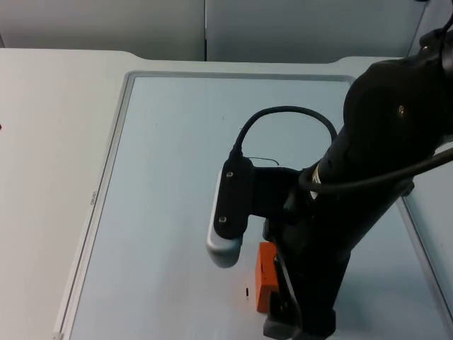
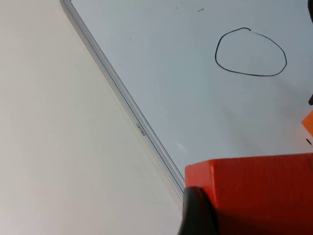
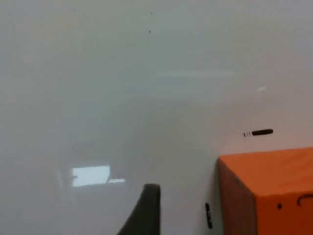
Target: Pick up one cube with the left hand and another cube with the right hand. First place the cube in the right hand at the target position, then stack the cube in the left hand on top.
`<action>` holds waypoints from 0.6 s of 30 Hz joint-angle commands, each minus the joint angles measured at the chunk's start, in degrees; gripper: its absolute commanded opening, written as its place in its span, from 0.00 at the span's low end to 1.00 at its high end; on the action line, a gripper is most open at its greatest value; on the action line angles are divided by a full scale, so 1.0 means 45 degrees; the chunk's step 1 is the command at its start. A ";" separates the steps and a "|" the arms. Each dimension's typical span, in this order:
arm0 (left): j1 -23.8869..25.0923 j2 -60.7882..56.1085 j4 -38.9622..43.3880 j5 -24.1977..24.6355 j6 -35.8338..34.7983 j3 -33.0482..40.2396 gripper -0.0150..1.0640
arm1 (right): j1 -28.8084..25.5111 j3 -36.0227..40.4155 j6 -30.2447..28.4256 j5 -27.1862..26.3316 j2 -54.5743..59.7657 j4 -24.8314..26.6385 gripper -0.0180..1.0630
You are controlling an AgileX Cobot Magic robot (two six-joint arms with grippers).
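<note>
An orange cube (image 1: 265, 276) lies on the whiteboard (image 1: 170, 177) near its front edge. My right gripper (image 1: 274, 292) is down around it and open. In the right wrist view one black fingertip (image 3: 149, 208) stands a clear gap away from the cube (image 3: 269, 191), which rests on the board. A red cube (image 2: 254, 191) is held off the board's left side, with my left gripper (image 2: 249, 210) shut on it. The target is a hand-drawn black circle (image 2: 251, 51) on the board. The right arm covers most of it in the top view, leaving a thin arc (image 1: 265, 161).
The whiteboard's grey frame (image 1: 106, 177) runs along its left side, with bare white table (image 1: 49, 142) beyond it. A small black pen mark (image 1: 246, 292) sits just left of the lying cube. The grey partition wall (image 1: 212, 28) closes the back.
</note>
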 commanded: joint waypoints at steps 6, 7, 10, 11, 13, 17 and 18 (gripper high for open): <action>-0.0052 -0.0085 0.0019 -0.0216 -0.0058 0.0002 0.06 | 0.0024 -0.0079 -0.0028 -0.0149 -0.0013 -0.0106 0.41; -0.0052 -0.0085 0.0019 -0.0216 -0.0058 0.0002 0.06 | 0.0024 -0.0079 -0.0028 -0.0149 -0.0013 -0.0106 0.41; -0.0052 -0.0085 0.0045 -0.0216 -0.0058 0.0002 0.06 | 0.0024 -0.0079 -0.0028 -0.0084 -0.0098 -0.0126 0.22; -0.0052 -0.0085 0.0045 -0.0216 -0.0058 0.0002 0.06 | 0.0024 -0.0100 -0.0028 0.0044 -0.0378 -0.0254 0.11; -0.0052 -0.0085 0.0045 -0.0216 -0.0058 0.0002 0.06 | 0.0024 -0.0100 -0.0028 0.0165 -0.0670 -0.0369 0.04; -0.0052 -0.0085 0.0045 -0.0216 -0.0058 0.0002 0.06 | 0.0024 -0.0100 0.0436 0.0283 -0.2070 -0.0401 0.01; -0.0052 -0.0085 0.0070 -0.0216 -0.0058 0.0002 0.06 | 0.0024 -0.0100 0.0704 0.0283 -0.2648 -0.0401 0.01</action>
